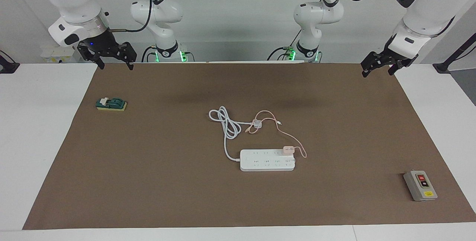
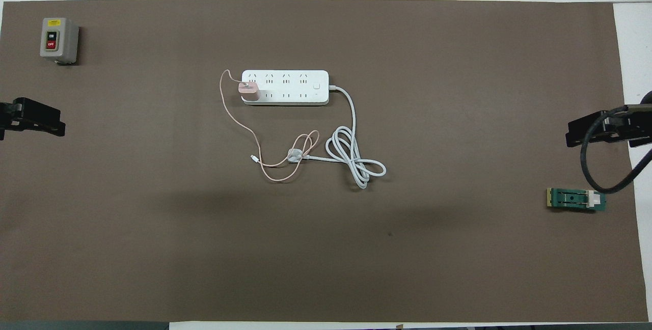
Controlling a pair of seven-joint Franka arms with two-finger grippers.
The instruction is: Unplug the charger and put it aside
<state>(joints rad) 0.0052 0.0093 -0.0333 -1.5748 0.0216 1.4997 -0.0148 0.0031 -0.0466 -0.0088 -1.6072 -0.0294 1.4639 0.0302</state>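
Charger (image 2: 249, 91) plugged into power strip (image 2: 285, 87); switch box (image 2: 56, 39) reads "OFF"; both grippers spread, empty.

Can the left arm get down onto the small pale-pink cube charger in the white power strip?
Probably yes. The charger sits in the power strip's end socket toward the left arm, with nothing over it. The left gripper, open, waits high at the brown mat's edge.

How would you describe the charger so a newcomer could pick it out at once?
Find the white power strip in the middle of the brown mat. The charger sits plugged into its end toward the left arm. It is the only pale-pink cube there, trailing a thin pink cable, unlike the strip's thicker white cord.
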